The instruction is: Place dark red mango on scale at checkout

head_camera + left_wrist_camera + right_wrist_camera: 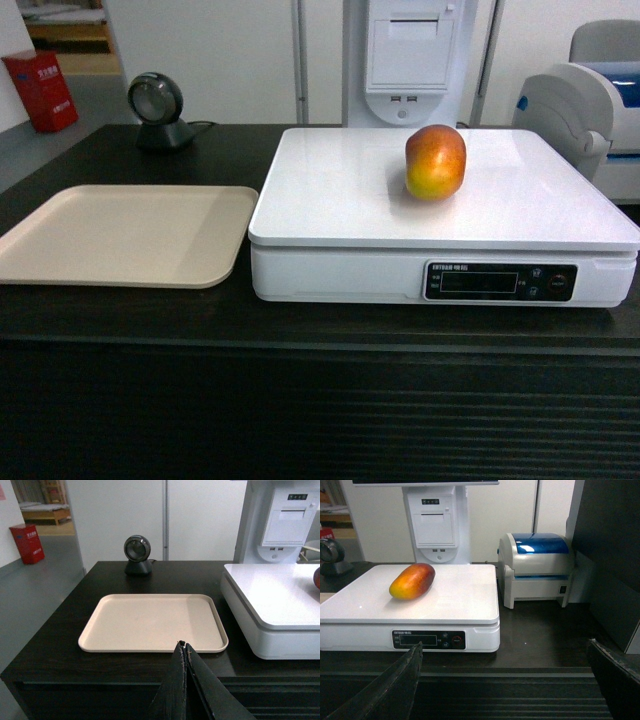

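Note:
The dark red mango (435,161) lies on the white top of the scale (340,190), free of any gripper; in the right wrist view the mango (412,581) rests left of centre on the scale (465,595). The scale stands on the dark checkout counter (300,320). My right gripper (504,652) is open and empty, held in front of the counter's ribbed edge. My left gripper (183,645) is shut on nothing, just before the counter edge near the tray. Neither gripper shows in the head view.
A beige tray (125,235) lies left of the scale. A round barcode scanner (160,110) stands at the back left. A white and blue label printer (535,567) sits right of the scale, and a receipt terminal (410,60) rises behind it.

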Controlling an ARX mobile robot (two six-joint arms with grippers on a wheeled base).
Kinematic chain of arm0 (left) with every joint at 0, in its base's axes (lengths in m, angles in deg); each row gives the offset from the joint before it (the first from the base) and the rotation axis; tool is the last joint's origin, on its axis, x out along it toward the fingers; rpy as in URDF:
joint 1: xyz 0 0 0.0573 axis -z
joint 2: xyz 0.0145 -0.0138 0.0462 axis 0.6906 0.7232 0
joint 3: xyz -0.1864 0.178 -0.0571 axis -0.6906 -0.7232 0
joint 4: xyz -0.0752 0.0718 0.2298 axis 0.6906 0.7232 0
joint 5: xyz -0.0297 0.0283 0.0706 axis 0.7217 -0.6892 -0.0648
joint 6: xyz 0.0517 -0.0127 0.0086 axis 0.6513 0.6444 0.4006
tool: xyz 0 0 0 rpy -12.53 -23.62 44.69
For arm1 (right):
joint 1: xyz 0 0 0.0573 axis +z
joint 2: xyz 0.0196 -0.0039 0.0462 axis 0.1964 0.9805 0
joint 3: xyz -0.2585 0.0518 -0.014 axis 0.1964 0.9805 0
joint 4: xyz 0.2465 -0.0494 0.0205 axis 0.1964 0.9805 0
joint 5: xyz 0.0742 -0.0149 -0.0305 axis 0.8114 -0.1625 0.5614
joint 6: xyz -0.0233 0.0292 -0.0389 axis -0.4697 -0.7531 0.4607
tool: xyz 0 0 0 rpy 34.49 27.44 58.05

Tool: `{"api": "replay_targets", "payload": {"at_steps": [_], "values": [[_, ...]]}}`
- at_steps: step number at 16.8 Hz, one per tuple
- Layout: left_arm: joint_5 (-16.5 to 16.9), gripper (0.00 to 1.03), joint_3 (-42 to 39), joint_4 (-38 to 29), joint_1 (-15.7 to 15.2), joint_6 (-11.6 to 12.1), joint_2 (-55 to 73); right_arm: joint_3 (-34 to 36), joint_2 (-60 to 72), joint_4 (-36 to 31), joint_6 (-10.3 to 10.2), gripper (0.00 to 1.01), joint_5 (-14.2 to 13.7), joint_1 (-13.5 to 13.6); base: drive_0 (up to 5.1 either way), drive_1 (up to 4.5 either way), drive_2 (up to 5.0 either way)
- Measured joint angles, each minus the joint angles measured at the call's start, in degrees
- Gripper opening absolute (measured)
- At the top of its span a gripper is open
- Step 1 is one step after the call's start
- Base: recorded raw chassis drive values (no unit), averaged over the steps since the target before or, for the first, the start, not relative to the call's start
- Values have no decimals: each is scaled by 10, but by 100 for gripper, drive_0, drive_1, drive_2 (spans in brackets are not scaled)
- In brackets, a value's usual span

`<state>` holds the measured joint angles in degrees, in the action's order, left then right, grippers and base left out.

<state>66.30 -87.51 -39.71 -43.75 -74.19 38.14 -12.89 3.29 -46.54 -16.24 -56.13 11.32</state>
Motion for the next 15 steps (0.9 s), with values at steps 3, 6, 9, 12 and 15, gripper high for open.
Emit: {"api": "replay_targets", "payload": {"at_steps": [3,6,9,12,15], "values": [[0,2,0,47,0,0,-47,0,0,0,0,98,0,0,0,0,0],[0,2,0,83,0,0,-87,0,0,0,0,98,0,0,0,0,0],[0,2,0,112,0,0,-115,0,0,0,0,98,0,0,0,0,0],[0,2,0,144,0,0,-147,0,0,0,0,98,0,0,0,0,0],[0,2,0,233,0,0,-207,0,0,0,0,98,0,0,0,0,0]]}}
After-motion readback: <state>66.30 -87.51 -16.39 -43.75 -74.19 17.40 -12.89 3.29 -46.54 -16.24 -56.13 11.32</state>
